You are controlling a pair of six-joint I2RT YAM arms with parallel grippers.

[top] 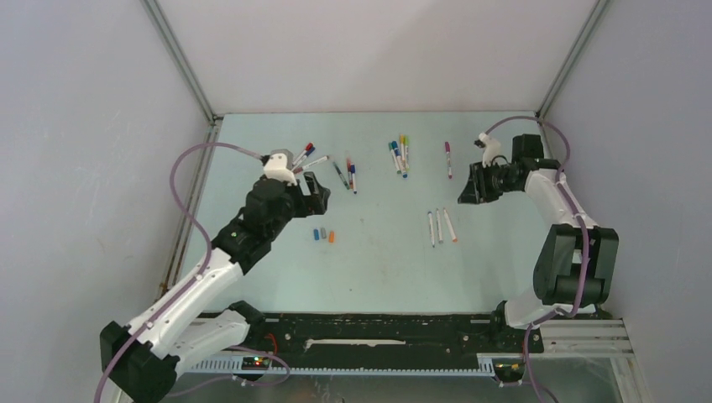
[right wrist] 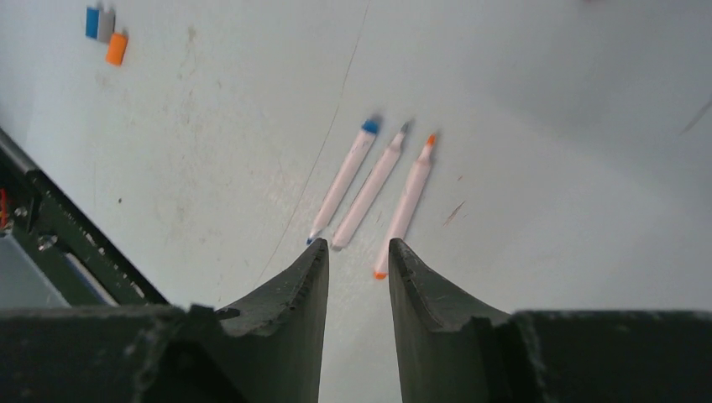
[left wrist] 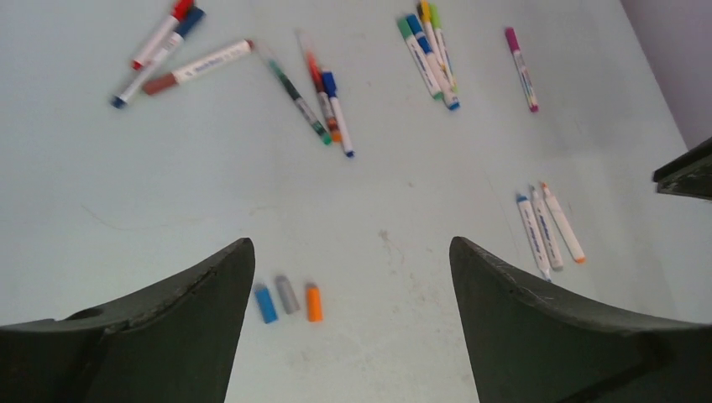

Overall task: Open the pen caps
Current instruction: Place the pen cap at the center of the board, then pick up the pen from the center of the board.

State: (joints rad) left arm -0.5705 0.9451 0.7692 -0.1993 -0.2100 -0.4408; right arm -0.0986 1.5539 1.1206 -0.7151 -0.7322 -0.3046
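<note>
Three loose pen caps point(left wrist: 288, 300), blue, grey and orange, lie side by side on the table point(left wrist: 126, 210) under the left gripper point(left wrist: 351, 277), whose jaws stand wide with nothing between them. Right gripper point(right wrist: 357, 260): jaws narrowly parted, nothing visibly held, hovering over three uncapped pens point(right wrist: 374, 193). These lie parallel, long axes running near-to-far, tips toward the far wall. Capped pens point(left wrist: 428, 54) remain in clusters at the far side, fanned at mixed angles.

Judgement: caps are light, stiff, smooth plastic, likely slippery and press-fitted. Grip the barrel mid-length with one gripper, pinch the cap across its width with the other, pull along the axis.
</note>
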